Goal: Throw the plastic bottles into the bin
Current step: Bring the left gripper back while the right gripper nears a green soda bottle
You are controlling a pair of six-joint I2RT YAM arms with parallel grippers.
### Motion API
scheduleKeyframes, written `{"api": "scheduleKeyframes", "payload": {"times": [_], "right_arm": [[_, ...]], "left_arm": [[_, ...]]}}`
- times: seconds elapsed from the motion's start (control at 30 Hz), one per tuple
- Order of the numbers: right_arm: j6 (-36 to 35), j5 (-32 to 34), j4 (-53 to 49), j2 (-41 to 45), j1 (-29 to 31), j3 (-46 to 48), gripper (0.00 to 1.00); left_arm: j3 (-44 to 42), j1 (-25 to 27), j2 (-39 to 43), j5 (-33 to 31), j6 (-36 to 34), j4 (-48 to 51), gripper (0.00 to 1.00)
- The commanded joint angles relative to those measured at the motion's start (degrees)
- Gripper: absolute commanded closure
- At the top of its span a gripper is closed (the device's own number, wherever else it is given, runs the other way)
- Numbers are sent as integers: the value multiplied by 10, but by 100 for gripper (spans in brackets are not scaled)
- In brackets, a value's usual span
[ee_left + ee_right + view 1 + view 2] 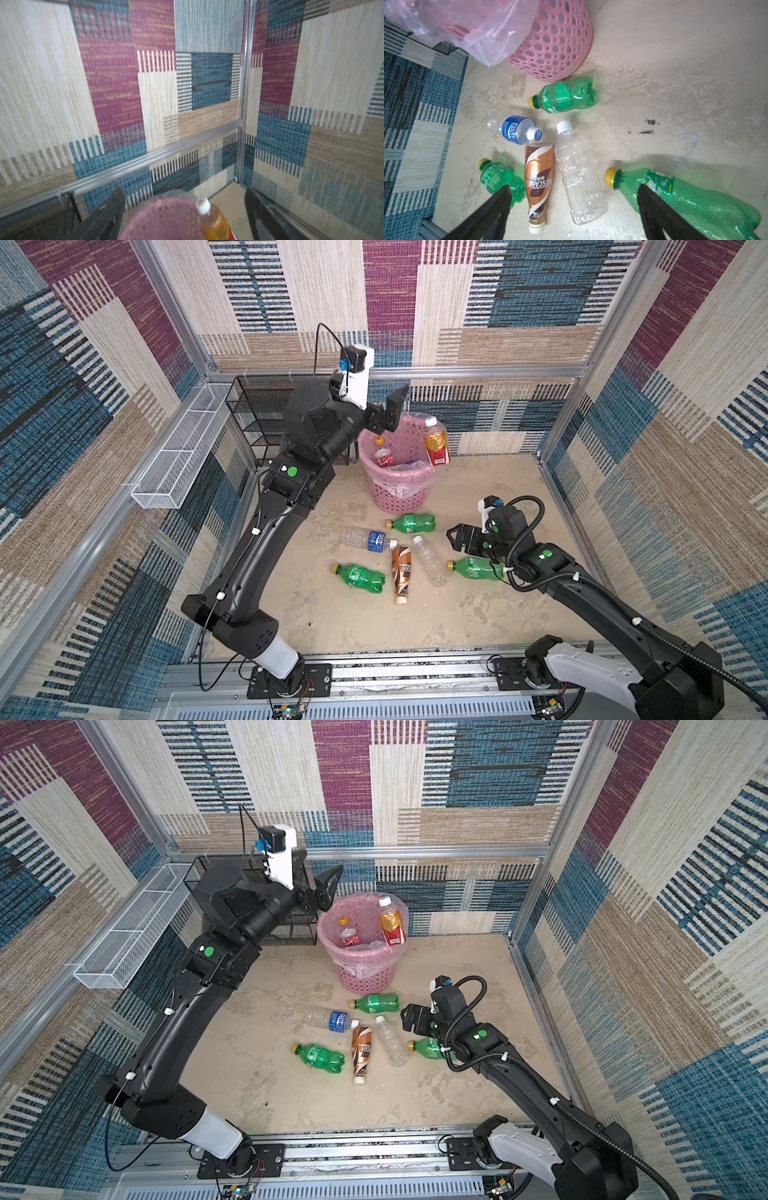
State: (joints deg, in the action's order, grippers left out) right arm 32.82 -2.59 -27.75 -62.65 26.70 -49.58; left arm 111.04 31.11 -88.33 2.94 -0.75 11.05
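Observation:
The pink bin (399,485) (361,965) (164,220) (556,41) stands at the back of the floor, lined with a clear bag. My left gripper (388,408) (324,886) (184,192) hangs open over its back-left rim, holding nothing. A red-gold bottle (436,441) (390,923) (214,222) stands upright at the bin's right rim, free of the fingers. A red-labelled bottle (383,456) lies inside. Several plastic bottles lie on the floor: green (411,523) (564,95), blue-labelled (370,540), brown coffee (401,572), clear (430,560) (581,180). My right gripper (455,537) (409,1017) (574,188) is open above the clear one.
A black mesh rack (257,414) stands left of the bin behind my left arm. A long white wire tray (178,456) hangs on the left wall. Another green bottle (473,568) lies under my right wrist. Patterned walls close in three sides.

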Motion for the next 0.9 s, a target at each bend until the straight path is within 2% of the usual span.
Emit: {"api": "scheduleKeyframes", "payload": {"times": [0.0,0.2,0.37,0.53,0.87], "right_arm": [[-32,-19,21,-23,-18,-31,6],[-118,-21,28,-145,-96,-188,7],[-131,-34,31,-213,-104,-274,10],[-114,-44,26,-205,-104,-255,11],[-83,-32,-52,-116,-104,-139,10]], "left_arm": [[-104,-3,55,-32,26,-57,10],[-278,-5,154,-63,46,-79,10],[-365,-10,227,-82,49,-52,11],[-429,-13,292,-93,50,-7,11],[-560,-14,390,-85,97,48,12]]}}
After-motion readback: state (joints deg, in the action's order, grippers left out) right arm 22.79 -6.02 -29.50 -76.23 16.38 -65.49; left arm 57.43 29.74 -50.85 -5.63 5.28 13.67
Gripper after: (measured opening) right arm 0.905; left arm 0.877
